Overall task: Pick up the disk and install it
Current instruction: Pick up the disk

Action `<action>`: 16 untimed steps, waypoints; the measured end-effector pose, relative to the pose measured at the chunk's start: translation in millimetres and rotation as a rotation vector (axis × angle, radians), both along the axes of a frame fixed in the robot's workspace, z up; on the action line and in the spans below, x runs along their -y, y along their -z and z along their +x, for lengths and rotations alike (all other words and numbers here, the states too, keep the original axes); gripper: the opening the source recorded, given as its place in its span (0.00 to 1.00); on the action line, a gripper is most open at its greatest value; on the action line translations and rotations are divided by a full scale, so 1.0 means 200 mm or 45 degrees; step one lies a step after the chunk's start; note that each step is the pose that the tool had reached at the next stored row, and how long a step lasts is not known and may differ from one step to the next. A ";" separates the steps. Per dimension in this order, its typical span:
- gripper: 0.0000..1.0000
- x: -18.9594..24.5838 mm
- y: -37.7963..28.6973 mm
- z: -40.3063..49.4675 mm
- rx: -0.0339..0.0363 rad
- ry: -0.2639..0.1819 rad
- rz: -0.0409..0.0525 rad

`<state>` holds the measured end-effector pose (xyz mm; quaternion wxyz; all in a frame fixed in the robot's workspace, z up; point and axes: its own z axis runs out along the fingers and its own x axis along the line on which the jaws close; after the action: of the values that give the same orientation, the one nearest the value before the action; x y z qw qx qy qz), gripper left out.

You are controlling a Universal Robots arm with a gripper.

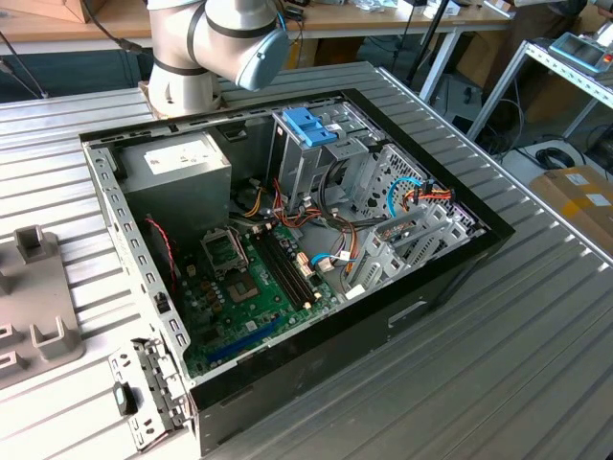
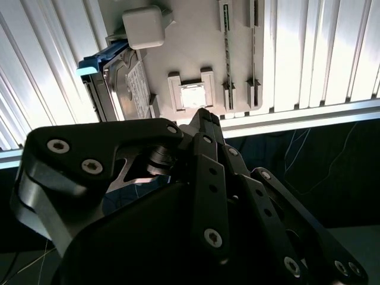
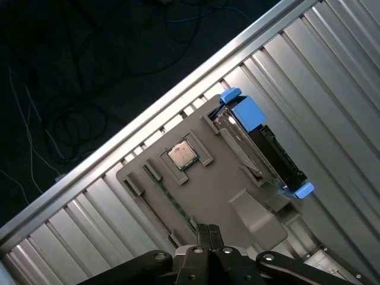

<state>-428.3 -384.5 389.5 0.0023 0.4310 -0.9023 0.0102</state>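
Note:
The disk (image 3: 264,151) stands on its long edge in a slot of a grey fixture tray (image 3: 219,178), its grey metal body framed by light-blue rails. In the second wrist view the disk (image 2: 127,83) sits at the tray's (image 2: 196,41) corner. My gripper (image 3: 208,230) hovers above the tray, off to the side of the disk and not touching it. Its black fingers are shut together with nothing between them, and in the second wrist view the gripper (image 2: 205,116) points toward the tray's middle.
A processor chip (image 3: 181,155) lies in a tray pocket. The open computer case (image 1: 287,240) holds a silver drive cage with a blue latch (image 1: 308,125) and a power-supply box (image 1: 177,168). The ribbed table's edge (image 3: 148,113) runs beside the tray, with dark floor beyond.

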 end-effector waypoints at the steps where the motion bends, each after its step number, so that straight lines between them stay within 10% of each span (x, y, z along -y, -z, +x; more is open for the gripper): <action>1: 0.10 0.000 0.000 0.000 0.0001 -0.001 0.000; 16: 0.10 0.000 0.000 0.000 0.0000 -0.021 -0.002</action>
<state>-428.3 -384.5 389.5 0.0026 0.4384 -0.8987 0.0111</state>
